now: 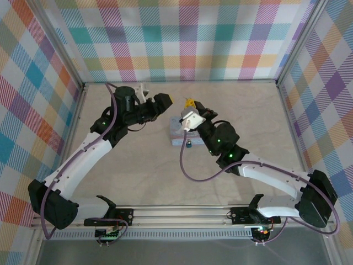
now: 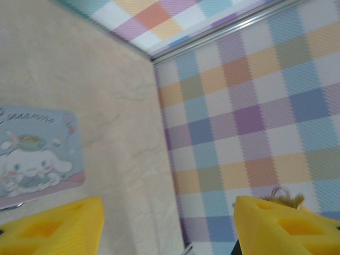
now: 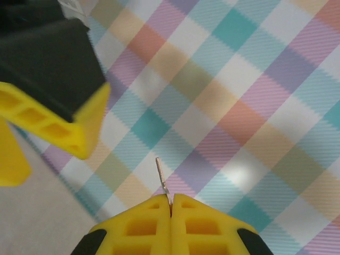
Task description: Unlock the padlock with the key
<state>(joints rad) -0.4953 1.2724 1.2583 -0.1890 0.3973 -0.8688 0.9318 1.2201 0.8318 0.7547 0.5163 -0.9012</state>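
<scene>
The right gripper (image 3: 170, 201) is closed tight, its 2 yellow fingers (image 3: 143, 226) pressed together on the key (image 3: 161, 175). The key is a thin metal strip that stands up from between the fingertips, seen edge-on against the plaid wall (image 3: 239, 106). From above, the right arm (image 1: 265, 176) runs from the near right corner of the table (image 1: 138, 176), bends at the elbow and reaches toward the middle. Its gripper is raised over the far edge of the tin (image 1: 177, 132).

The left gripper (image 2: 169, 210) is wide open with nothing between its 2 fingers (image 2: 58, 228). The left arm (image 1: 83, 154) stretches from the near left corner toward the middle. Its gripper is held level just left of the right one, the 2 close together but apart.

The tin is pale blue and rectangular. It lies flat near the middle of the table, a little toward the far edge. Its lid is shut and shows a white cartoon figure with script above it. What is inside cannot be seen.

The padlock (image 1: 188, 144) is a tiny dark, bluish piece on the table at the tin's near edge, about midway along it. Whether it touches the tin cannot be told. It is too small to tell whether its shackle is open or shut. It sits well below both grippers, and neither touches it.
</scene>
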